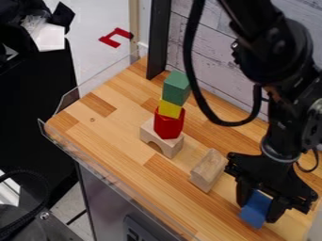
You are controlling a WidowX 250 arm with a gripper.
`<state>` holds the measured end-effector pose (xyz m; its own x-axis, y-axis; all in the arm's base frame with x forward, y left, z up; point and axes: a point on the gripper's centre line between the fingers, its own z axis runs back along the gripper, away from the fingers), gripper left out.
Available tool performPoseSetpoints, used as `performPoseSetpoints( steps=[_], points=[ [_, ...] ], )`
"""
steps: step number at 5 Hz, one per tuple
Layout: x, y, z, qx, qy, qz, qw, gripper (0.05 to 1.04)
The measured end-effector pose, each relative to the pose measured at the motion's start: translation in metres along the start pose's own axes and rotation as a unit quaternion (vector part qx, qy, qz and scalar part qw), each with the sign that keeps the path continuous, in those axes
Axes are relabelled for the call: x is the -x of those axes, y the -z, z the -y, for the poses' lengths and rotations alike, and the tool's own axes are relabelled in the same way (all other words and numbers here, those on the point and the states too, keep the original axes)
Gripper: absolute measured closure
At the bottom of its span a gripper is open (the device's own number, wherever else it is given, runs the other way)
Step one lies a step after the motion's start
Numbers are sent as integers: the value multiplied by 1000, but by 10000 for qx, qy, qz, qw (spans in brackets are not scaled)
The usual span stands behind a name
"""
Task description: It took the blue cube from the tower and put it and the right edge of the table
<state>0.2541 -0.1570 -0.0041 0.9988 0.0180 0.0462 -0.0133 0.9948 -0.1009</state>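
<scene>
The blue cube [256, 210] is at the lower right of the wooden table [119, 124], tilted between the fingers of my gripper [261, 207], which is shut on it. Whether its bottom touches the table I cannot tell. The tower stands left of centre: a wooden arch block [159, 139] at the base, a red block [168, 124] on it, a yellow block [170, 108] above that, and a green block [176, 88] on top.
A loose wooden block [208, 171] lies between the tower and my gripper. A clear rim [116, 188] runs along the table's left and front edges. The whitewashed wall [217, 61] and a dark post [158, 40] stand behind, and a black cable loops near the arm.
</scene>
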Motion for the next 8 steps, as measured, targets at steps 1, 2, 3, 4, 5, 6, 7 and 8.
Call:
performPoseSetpoints(
  steps=[1, 2, 3, 4, 5, 6, 7, 8],
  points=[
    [-1, 5, -6, 31, -149, 120, 9998, 503],
    [1, 6, -12, 3, -243, 80, 9997, 202],
    [-1, -5, -17, -45, -435, 194, 9989, 72],
    [-8, -32, -16, -19, -507, 542, 9972, 79],
    [-18, -74, -14, 29, -469, 972, 9942, 85],
    [-21, -109, -17, -83, -468, 1273, 9907, 85],
    [-18, -116, -22, -157, -421, 1229, 9914, 85],
    [-31, -130, -31, -226, -337, 1278, 9910, 85]
  ],
)
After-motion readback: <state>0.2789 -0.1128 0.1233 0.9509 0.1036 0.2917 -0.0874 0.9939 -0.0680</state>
